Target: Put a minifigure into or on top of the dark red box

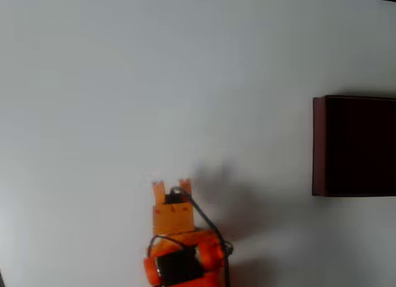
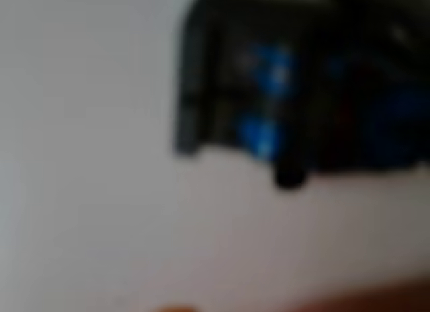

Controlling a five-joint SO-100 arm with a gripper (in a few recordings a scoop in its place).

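In the overhead view the dark red box (image 1: 319, 145), almost black inside, stands at the right edge and is partly cut off. My orange gripper (image 1: 172, 188) is at the bottom centre, well left of the box, its two tips pointing up the picture with a small gap between them. A small greyish bit sits in that gap; I cannot tell whether it is the minifigure or the black cable. No blue figure lies on the bare table. The wrist view is heavily blurred: a dark shape with blue patches (image 2: 259, 134) at the top right, too unclear to name.
The white table (image 1: 124, 83) stretches bare to the left of and above the arm. A black cable (image 1: 207, 222) runs along the arm's right side. A soft shadow lies just right of the gripper. A reddish-brown strip (image 2: 376, 298) shows at the wrist view's bottom right.
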